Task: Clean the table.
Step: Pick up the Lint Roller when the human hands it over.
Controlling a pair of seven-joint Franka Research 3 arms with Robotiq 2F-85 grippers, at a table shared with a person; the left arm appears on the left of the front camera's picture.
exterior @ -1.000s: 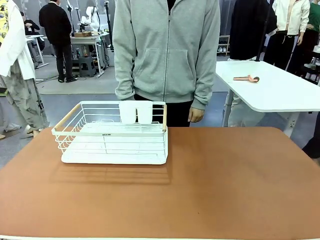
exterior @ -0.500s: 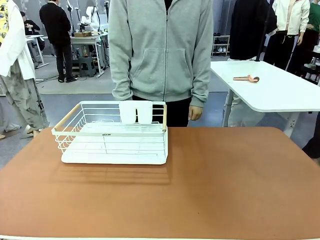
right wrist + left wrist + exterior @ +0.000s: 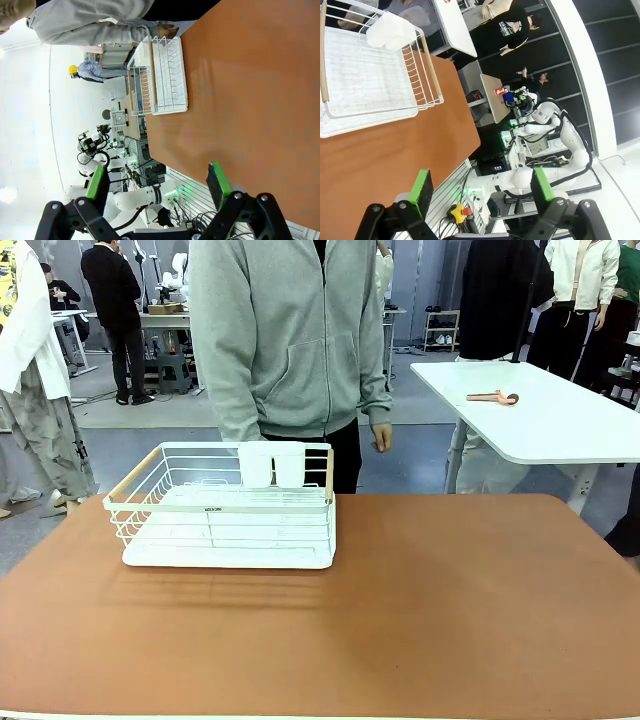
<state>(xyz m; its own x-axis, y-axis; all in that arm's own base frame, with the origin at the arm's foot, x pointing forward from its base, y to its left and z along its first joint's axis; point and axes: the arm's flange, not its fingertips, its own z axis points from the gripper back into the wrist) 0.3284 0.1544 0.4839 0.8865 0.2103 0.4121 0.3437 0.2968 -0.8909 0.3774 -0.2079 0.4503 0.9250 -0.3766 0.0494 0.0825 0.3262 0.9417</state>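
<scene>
Front view, left to right: a white wire dish rack [image 3: 225, 505] with wooden handles sits on the left half of the counter [image 3: 450, 600], pushed toward the far edge. A white cup holder [image 3: 272, 465] hangs on its back wall, and I can't spot anything else inside. My guess is it's parked there so the person in the grey hoodie [image 3: 290, 340], standing right behind it, can reach it easily. Their hand [image 3: 381, 435] hangs loose at their side, touching nothing.

The counter takes up the whole foreground. It's a matte reddish-brown top with a thin pale edge, and the middle and right side are bare. I see no crumbs, spills or clutter, just a soft shadow in front of the rack. So the rack looks like the one thing left to deal with, if "clean" means clearing it off.

Further right, past the far corner, a smaller white-topped counter [image 3: 540, 425] holds a pinkish tool [image 3: 492, 397].

The left claw [image 3: 481, 186] is spread wide with nothing in it, held off the counter's near edge. The right claw [image 3: 156, 181] is the same, wide apart and empty. Both look like they're just waiting.
</scene>
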